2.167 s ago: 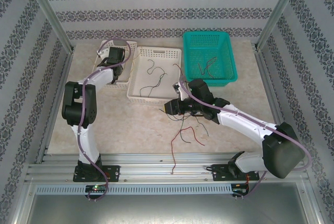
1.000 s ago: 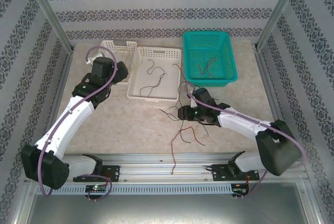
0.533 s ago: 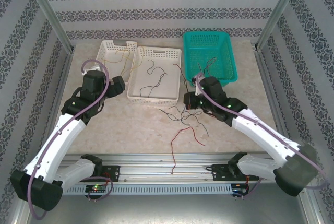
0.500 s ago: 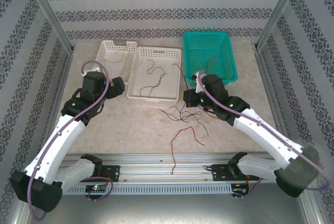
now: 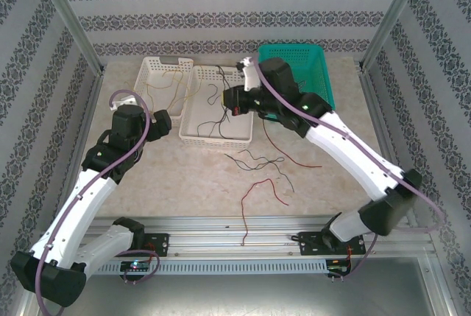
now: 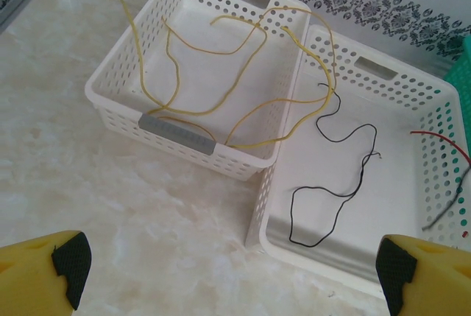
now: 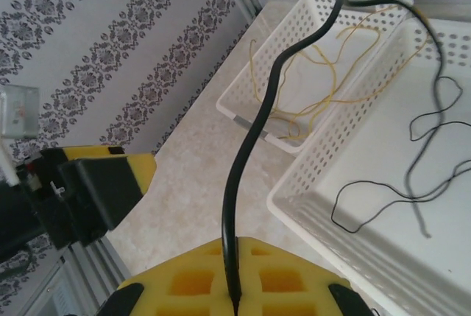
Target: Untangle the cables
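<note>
While the pale marbled counter (image 5: 184, 180) takes up the middle of the top view, three baskets line its upper edge: a teal basket (image 5: 302, 48) at upper right, a wide white basket (image 5: 213, 139) at centre, and a narrow white basket (image 5: 163, 60) touching it on the left. The right end effector (image 5: 229, 101) hangs over the wide white basket, its yellow pads pressed together on a black cable (image 7: 246, 161) that climbs toward the top of the right wrist view. The left end effector (image 5: 163, 123) sits left of centre beside the white baskets, its fingers (image 6: 62, 264) spread wide apart with nothing between them. Yellow cables (image 6: 213, 43) loop inside the narrow white basket, one draping over the shared rim. A thin dark cable (image 6: 335, 191) lies in the wide white basket. Loose cables (image 5: 254, 158) lie on the counter at lower centre, and a red cable (image 5: 245, 213) trails toward the bottom rail.
</note>
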Controlling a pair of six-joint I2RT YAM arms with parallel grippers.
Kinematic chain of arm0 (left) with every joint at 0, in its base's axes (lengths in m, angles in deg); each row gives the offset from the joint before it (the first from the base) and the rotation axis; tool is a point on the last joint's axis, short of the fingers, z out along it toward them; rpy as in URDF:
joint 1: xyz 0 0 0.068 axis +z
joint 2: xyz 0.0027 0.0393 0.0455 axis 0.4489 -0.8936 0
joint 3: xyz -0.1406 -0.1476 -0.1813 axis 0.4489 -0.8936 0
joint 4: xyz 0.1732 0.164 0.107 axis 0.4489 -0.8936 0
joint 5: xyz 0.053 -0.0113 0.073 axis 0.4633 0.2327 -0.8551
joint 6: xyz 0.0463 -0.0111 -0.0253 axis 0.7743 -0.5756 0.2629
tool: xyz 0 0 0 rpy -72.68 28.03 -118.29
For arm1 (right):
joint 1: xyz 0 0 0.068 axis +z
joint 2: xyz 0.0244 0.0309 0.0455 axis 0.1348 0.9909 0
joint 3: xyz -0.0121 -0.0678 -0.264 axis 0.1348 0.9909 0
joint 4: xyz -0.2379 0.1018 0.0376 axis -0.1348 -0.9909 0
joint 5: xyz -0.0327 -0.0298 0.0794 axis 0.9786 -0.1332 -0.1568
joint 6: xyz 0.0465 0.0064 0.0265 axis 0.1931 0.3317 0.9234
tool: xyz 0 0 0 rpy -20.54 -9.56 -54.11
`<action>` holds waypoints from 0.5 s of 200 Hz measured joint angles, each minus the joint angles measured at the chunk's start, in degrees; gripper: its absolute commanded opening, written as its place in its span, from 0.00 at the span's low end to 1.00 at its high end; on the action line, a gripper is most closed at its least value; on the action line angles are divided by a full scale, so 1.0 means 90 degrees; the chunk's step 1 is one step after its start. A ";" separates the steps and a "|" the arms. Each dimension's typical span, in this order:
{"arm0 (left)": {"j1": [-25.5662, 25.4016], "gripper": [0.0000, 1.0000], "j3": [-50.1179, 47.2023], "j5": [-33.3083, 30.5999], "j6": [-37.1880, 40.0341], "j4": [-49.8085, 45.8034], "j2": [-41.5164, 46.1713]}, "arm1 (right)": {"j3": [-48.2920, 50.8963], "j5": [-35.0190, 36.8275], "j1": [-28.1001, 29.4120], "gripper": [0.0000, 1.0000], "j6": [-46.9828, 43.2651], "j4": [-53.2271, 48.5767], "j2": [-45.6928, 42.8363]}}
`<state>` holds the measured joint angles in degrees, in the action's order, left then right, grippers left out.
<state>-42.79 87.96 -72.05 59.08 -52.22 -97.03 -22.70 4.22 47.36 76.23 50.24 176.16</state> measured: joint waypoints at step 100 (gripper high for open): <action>0.0000 1.00 -0.0012 0.0007 0.0051 0.0019 -0.0012 | -0.0692 -0.0342 -0.0920 0.42 -0.0158 0.0233 0.2963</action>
<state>-42.79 87.85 -71.98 59.54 -52.05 -97.14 -28.93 1.14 39.08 74.81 52.34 202.83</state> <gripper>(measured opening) 0.999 0.317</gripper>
